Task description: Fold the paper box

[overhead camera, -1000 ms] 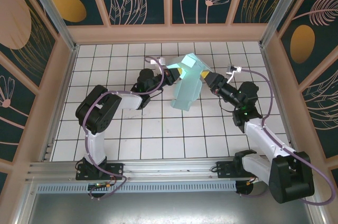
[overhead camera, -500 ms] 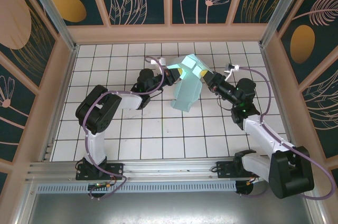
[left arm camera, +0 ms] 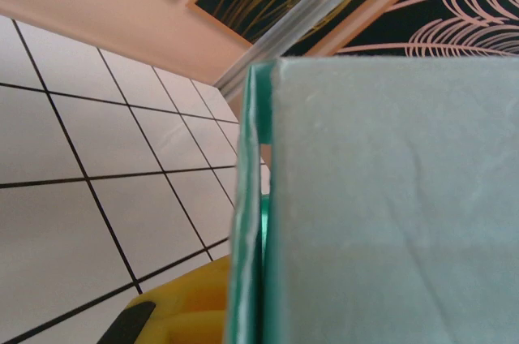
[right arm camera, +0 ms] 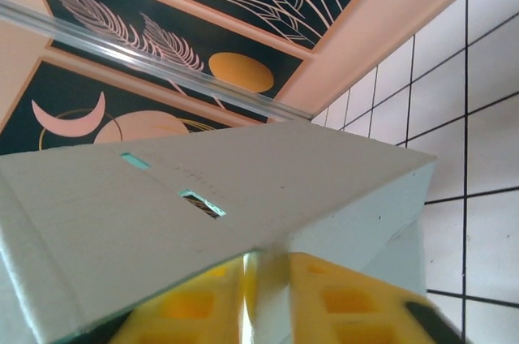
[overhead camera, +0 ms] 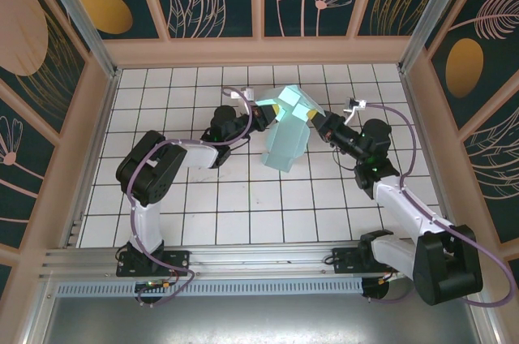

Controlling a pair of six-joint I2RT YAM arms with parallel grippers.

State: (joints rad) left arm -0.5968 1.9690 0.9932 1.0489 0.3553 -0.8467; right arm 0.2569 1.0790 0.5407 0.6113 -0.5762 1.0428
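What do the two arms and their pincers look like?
The left arm and right arm share white links, black joint housings and looping lilac cables. Pincer fingers are yellow. A green light glows on the right arm.

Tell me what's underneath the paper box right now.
The white tiled table lies under the paper box. The left gripper and right gripper pinch its far end. Tiles directly beneath are covered.
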